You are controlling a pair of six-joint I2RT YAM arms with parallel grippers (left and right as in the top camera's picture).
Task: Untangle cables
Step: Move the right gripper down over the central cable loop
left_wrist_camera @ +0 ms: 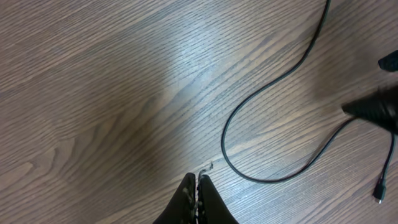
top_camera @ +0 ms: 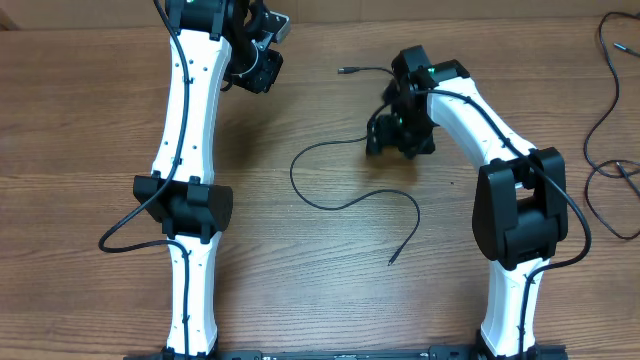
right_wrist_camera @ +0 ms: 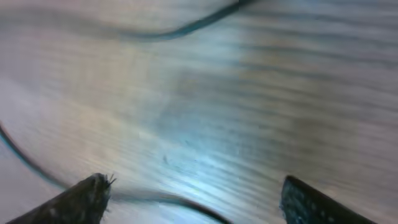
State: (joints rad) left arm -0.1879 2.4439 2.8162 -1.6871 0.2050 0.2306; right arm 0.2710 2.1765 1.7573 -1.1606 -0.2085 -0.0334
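One thin black cable (top_camera: 330, 205) lies loose on the wooden table, looping from my right gripper (top_camera: 395, 143) to a free plug end (top_camera: 391, 262). A second strand with a silver plug (top_camera: 345, 71) runs behind the right gripper. My right gripper (right_wrist_camera: 196, 190) is open and low over the table, with a blurred cable strand (right_wrist_camera: 180, 202) lying between its fingers; it is not clamped. My left gripper (top_camera: 262, 68) is at the back, a little left of the middle, apart from the cables. It is shut and empty (left_wrist_camera: 196, 180) above bare wood, with the cable loop (left_wrist_camera: 227, 134) to its right.
More thin black cables (top_camera: 600, 110) lie at the table's right edge. The left arm (top_camera: 185, 130) and right arm (top_camera: 515, 200) stand over the sides. The right gripper's dark body (left_wrist_camera: 379, 106) shows in the left wrist view, with a plug end (left_wrist_camera: 377, 198) below it.
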